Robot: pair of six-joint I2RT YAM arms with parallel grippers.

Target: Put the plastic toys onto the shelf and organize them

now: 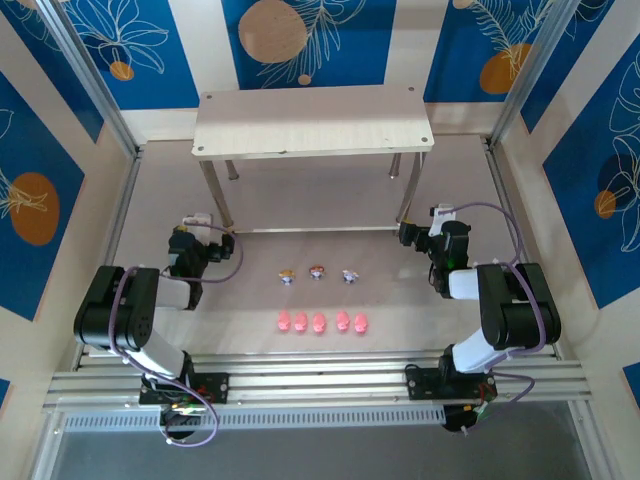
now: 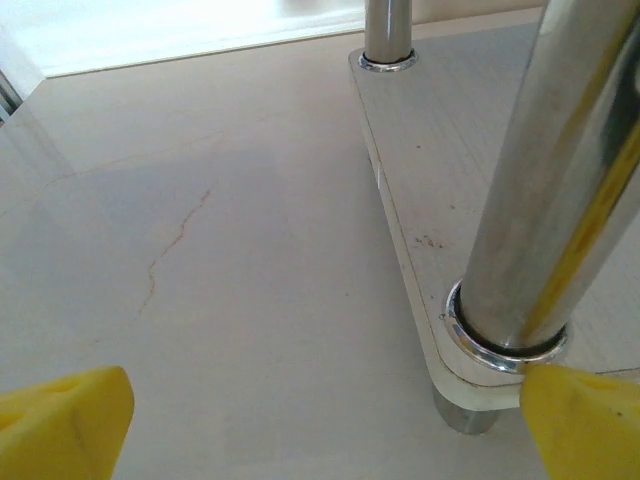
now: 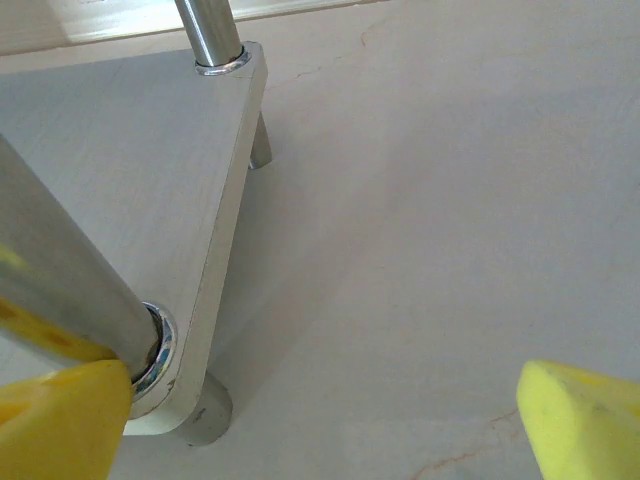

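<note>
Overhead, plastic toys [image 1: 319, 322], wrist views, shelf legs [image 2: 540, 200], left hand [image 2: 320, 435], right hand [image 3: 320, 430] gaping, empty

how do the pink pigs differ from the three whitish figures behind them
The pigs are five and all pink; the figures are three, whitish with coloured tops. The pigs' row lies nearer the near edge of the table, the figures' row nearer the shelf. Both are tiny and sit in rows on the table.
</note>
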